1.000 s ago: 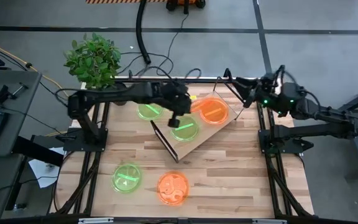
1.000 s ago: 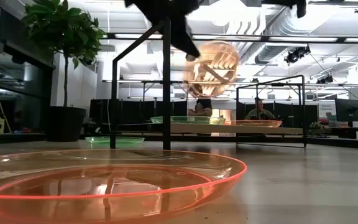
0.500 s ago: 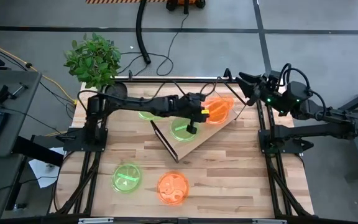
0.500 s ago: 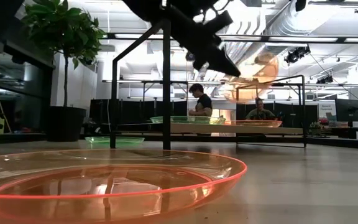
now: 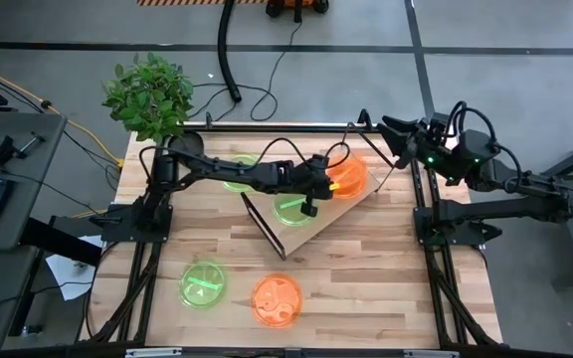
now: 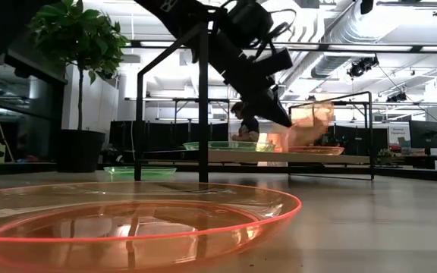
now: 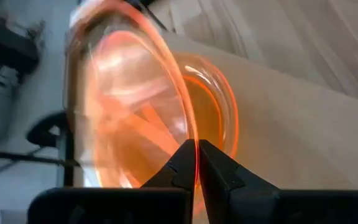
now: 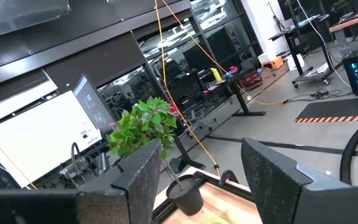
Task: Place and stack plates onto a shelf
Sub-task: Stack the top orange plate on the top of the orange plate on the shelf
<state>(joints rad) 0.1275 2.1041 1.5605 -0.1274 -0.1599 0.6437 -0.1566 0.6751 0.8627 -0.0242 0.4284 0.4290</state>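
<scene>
A green plate point(image 5: 202, 283) and an orange plate point(image 5: 277, 298) are lying on the worktop point(image 5: 386, 278) near its front edge. The left end effector point(image 5: 328, 182) is reaching over the shelf point(image 5: 316, 224), clenching the rim of a tilted orange plate point(image 7: 129, 124) above another orange plate point(image 7: 219, 112) lying there. The right end effector point(image 8: 197, 162) is waiting released at the worktop's far right corner.

I see the shelf point(image 5: 316, 214) under my left gripper point(image 5: 328, 184), apparently carrying one orange plate point(image 5: 351, 171) and green plate point(image 5: 292, 207).
</scene>
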